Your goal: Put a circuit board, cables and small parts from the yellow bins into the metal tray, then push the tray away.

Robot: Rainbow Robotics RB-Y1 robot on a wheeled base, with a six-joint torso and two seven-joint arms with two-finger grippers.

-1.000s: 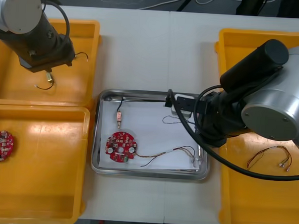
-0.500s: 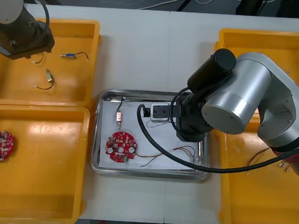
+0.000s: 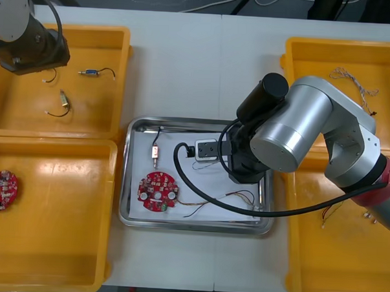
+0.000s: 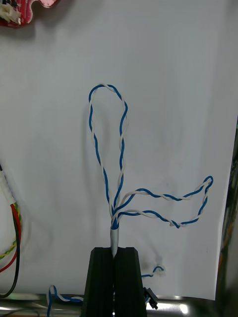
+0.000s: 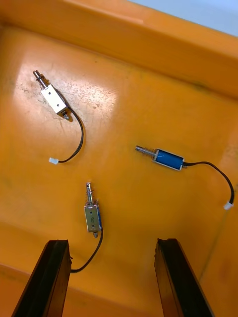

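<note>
The right gripper's jaws are pinched together on the stem of a twisted blue and white cable. Its loops spread over the white floor of the metal tray. The left gripper's jaws stand wide apart, holding nothing.

Nearest the robot, a spare circuit board lies in the near left bin. In the tray, a round red circuit board sits beside a red and yellow cable, with a small metal part just beyond. A second ago the right gripper was at the tray's right rim; it has since come down over the tray's right part.

Farthest off, the left gripper has drawn back toward the outer corner of the far left bin. That uncovers a blue part it hid before.
</note>
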